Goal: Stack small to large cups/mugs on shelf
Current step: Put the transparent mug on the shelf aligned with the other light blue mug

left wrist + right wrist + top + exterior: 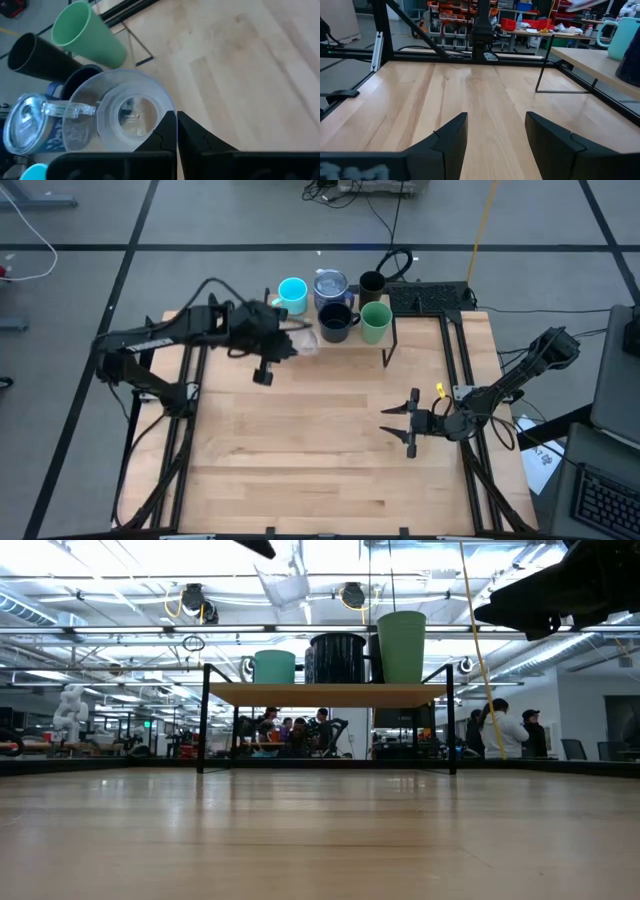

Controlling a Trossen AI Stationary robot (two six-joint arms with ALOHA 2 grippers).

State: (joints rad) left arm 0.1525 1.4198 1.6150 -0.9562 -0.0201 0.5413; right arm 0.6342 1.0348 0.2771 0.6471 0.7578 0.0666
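Note:
My left gripper [297,341] is shut on the small clear glass [125,117] in the air just above the shelf's left part [330,695]; the low view shows the glass [288,580] above the cyan mug [274,667]. On the shelf stand the cyan mug [292,293], the blue-purple mug with silvery top [330,284], the black tumbler [371,283], the dark handled mug [335,322] and the green cup [376,322]. My right gripper [400,423] is open and empty, low over the table's right side. My left gripper pinches the clear glass by its rim wall [169,114] between its two fingertips, at one side of the mouth. The glass is lifted clear of the shelf and tilted, with its mouth turned toward the wrist.
The shelf stands on thin black legs [388,350] at the table's far middle. Black frame rails [460,360] run along the table's left and right sides. Bare tabletop [320,440] lies in front of the shelf. People show in the room beyond [505,730].

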